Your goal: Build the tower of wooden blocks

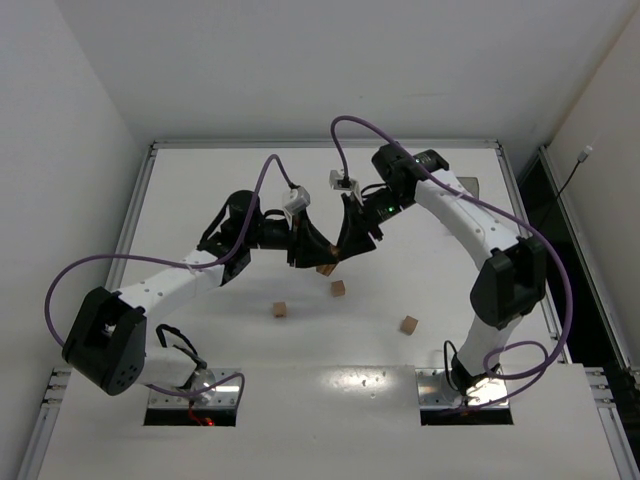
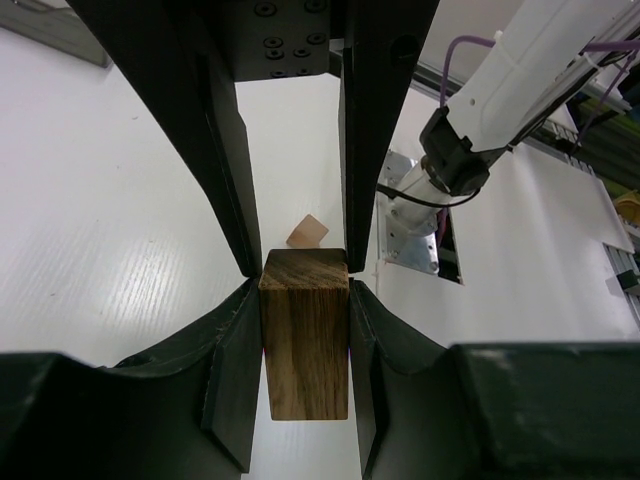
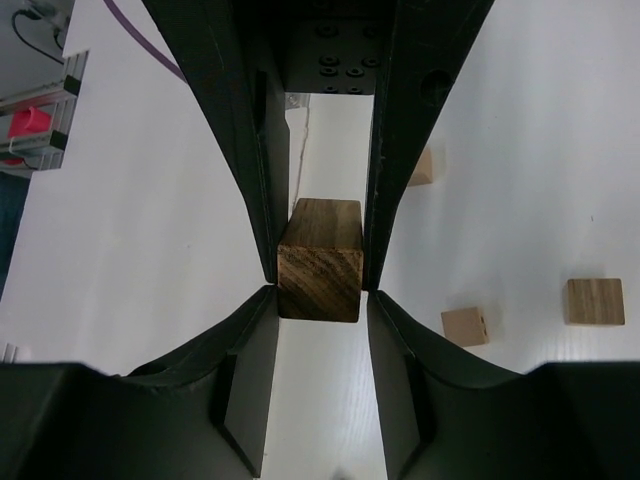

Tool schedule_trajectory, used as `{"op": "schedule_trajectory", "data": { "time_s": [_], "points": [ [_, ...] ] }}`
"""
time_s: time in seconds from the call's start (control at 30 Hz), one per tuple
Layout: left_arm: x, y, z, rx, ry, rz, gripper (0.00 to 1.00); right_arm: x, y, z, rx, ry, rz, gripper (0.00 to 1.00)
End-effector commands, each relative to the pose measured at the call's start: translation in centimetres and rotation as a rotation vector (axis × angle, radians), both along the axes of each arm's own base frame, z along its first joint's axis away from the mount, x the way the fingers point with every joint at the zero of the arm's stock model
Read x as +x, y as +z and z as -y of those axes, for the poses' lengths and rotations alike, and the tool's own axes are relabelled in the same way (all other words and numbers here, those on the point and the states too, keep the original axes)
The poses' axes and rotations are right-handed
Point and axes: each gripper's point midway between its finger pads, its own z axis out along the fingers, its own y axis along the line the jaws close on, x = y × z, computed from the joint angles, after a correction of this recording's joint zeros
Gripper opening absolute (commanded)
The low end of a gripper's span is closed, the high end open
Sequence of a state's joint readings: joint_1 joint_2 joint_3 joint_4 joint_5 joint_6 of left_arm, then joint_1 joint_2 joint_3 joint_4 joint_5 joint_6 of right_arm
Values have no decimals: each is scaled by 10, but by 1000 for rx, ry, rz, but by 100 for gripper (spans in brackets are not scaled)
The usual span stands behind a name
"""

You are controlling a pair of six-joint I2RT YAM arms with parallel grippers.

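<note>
The two arms reach in over the white surface (image 1: pixel 200 200) and meet near its middle. The left tool (image 1: pixel 303 252) and the right tool (image 1: pixel 352 240) stand tip to tip, just beside each other.

In the left wrist view, the left tool's jaws are drawn in to the width of one block. They grip a block (image 2: pixel 305 340) on two opposite side faces, near its top. This piece is brown with dark grain and looks taller than wide from that angle. Its foot hangs well clear of the surface. Beyond it, at 12 o'clock between the fingers, a paler cube (image 2: pixel 307 232) lies on the surface.

In the right wrist view, the right tool is likewise closed to one block's width and clamps the same block (image 3: pixel 320 262) on opposite sides. That block is dark-grained and roughly cubic, and it hangs well above the surface.

From above, a bit of wood (image 1: pixel 326 268) shows just under the meeting tips, at 6 o'clock of them.

Three more blocks lie apart on the surface, nearer the arm bases:
- The first loose cube (image 1: pixel 279 310) is at 7 o'clock of the tools.
- The second loose cube (image 1: pixel 338 288) is close by at about 6 o'clock.
- The third loose cube (image 1: pixel 409 324) is farther out, between 4 and 5 o'clock.
</note>
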State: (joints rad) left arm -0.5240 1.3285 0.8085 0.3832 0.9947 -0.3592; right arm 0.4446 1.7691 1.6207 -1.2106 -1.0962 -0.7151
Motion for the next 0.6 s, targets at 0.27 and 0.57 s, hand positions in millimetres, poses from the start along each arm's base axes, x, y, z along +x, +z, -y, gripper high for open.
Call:
{"op": "schedule_trajectory", "data": {
  "time_s": [0.27, 0.57],
  "points": [
    [8, 37, 7, -73, -4, 152, 5, -6, 6, -10, 32, 56, 28, 2],
    [11, 32, 7, -54, 15, 134, 44, -5, 6, -11, 38, 64, 45, 0]
  ]
}}
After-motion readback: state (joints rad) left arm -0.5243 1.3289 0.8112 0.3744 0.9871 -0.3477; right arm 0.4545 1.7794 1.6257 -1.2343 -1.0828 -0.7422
